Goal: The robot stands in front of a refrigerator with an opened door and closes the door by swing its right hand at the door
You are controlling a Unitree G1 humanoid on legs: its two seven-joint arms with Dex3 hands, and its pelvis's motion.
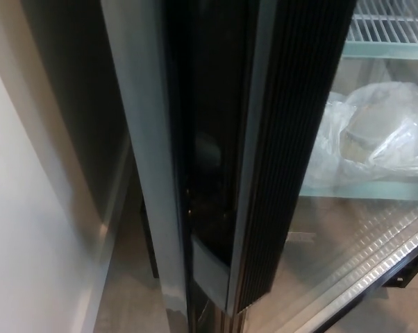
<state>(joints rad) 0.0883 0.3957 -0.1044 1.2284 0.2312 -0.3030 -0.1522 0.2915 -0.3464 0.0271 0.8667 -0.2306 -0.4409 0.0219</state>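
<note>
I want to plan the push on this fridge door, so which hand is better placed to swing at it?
Probably the right, though neither hand is in view. The door stands open edge-on in the middle, with the shelves and a plastic bag showing to its right, so its pushable side faces the robot's right.

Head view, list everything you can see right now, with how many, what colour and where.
refrigerator door: one, black ribbed edge with grey trim, centre, open
wire shelf: one, white, top right inside the refrigerator
plastic bag: one, clear, on the glass shelf at right
glass shelf: one, pale green edge, right
wall: one, white, left
floor: grey, bottom
robot's hands: none in view
</note>
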